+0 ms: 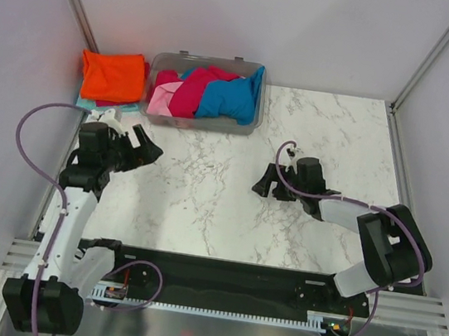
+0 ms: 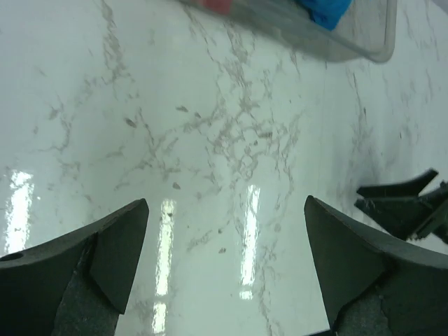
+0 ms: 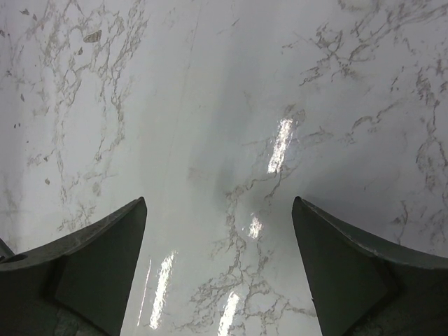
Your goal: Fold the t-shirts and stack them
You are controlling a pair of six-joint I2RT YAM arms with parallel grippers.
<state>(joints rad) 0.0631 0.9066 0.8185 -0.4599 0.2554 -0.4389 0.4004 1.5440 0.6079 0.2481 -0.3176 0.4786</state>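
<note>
A folded bright orange t-shirt (image 1: 114, 76) lies at the table's far left corner, on top of a teal one (image 1: 90, 103) whose edge shows beneath it. Crimson (image 1: 192, 90), blue (image 1: 228, 97) and pink (image 1: 159, 102) t-shirts are bundled in the clear grey bin (image 1: 209, 57). My left gripper (image 1: 150, 149) (image 2: 225, 210) stands open over bare marble, in front of the bin's left end. My right gripper (image 1: 263, 180) (image 3: 218, 206) is open too, over the middle of the table, with nothing between its fingers. A corner of the bin (image 2: 364, 35) and the blue t-shirt (image 2: 323, 10) show in the left wrist view.
The white marble table (image 1: 203, 203) is closed in by grey walls at the left, back and right. The right gripper's fingers (image 2: 406, 203) reach into the right edge of the left wrist view. The arm bases and a black rail (image 1: 217, 280) line the near edge.
</note>
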